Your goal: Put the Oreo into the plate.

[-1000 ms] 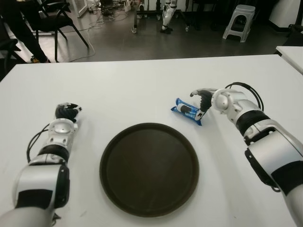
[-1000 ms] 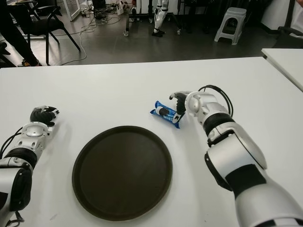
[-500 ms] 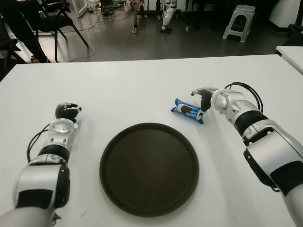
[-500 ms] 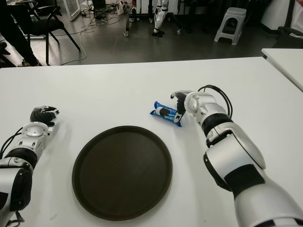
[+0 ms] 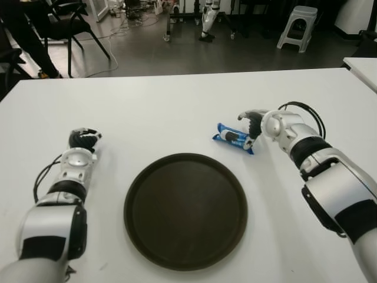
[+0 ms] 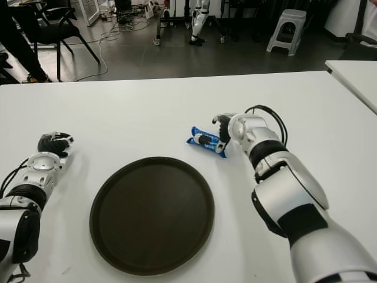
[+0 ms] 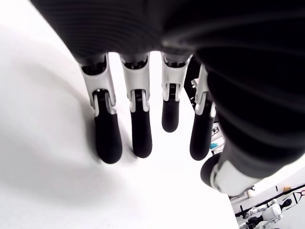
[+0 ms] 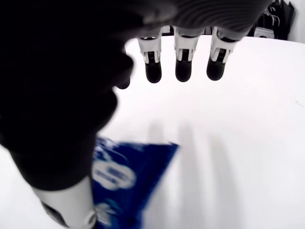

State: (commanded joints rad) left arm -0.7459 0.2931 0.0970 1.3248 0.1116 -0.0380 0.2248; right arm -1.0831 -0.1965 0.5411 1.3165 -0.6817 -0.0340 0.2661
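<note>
Fingers (image 8: 184, 67) of my right hand (image 5: 254, 122) hang extended and apart in the right wrist view, with bare table between their tips and the Oreo pack (image 8: 124, 179); the thumb (image 8: 64, 200) sits low against the near edge of the blue wrapper. I read no closed grasp on the pack. In the left eye view the right hand shows right of centre, with its dark fingertips at the right end of the pack (image 5: 233, 138); whether they actually touch it there I cannot tell.

Oreo pack: flat on the white table (image 5: 177, 106), just above and right of the plate (image 5: 185, 210), apart from its rim, long axis tilted down toward the right.

Plate: dark, round, lower centre of the frame, holding nothing.

Left hand (image 5: 82, 140): at the left of the frame, well apart from the plate. In the left wrist view its fingers (image 7: 107, 138) point straight out side by side, with slim gaps between them, and hold nothing.

Beyond the far table edge, at the top of the frame, I see a dark floor with a grey stool (image 5: 296, 25) at upper right and a black chair (image 5: 68, 23) at upper left.
</note>
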